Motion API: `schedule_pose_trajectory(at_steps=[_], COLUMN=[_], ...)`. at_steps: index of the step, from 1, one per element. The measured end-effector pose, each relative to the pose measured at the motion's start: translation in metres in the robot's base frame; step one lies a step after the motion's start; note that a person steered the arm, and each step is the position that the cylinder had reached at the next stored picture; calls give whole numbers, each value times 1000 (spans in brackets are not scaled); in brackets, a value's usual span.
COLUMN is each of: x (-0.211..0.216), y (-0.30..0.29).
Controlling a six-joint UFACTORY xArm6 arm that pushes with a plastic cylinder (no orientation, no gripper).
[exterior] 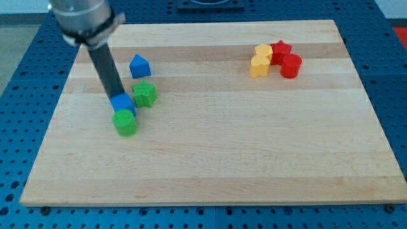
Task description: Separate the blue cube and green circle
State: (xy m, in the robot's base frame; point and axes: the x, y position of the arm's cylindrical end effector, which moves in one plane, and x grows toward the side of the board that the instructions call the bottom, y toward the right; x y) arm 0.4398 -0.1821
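Pale wooden board [254, 159], blue perforated surface [25, 70] around it, perhaps a workbench

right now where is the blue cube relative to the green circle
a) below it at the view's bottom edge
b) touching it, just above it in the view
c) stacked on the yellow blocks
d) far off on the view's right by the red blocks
b: the blue cube sits right against the upper side of the green circle, with my tip at the cube's upper left, so the two are not yet separated.
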Motion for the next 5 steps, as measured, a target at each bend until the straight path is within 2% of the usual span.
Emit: schedule_pose_trajectory(at_steps=[1, 3, 4, 5], x=[4, -25, 27, 55], y=[0, -7, -25, -25])
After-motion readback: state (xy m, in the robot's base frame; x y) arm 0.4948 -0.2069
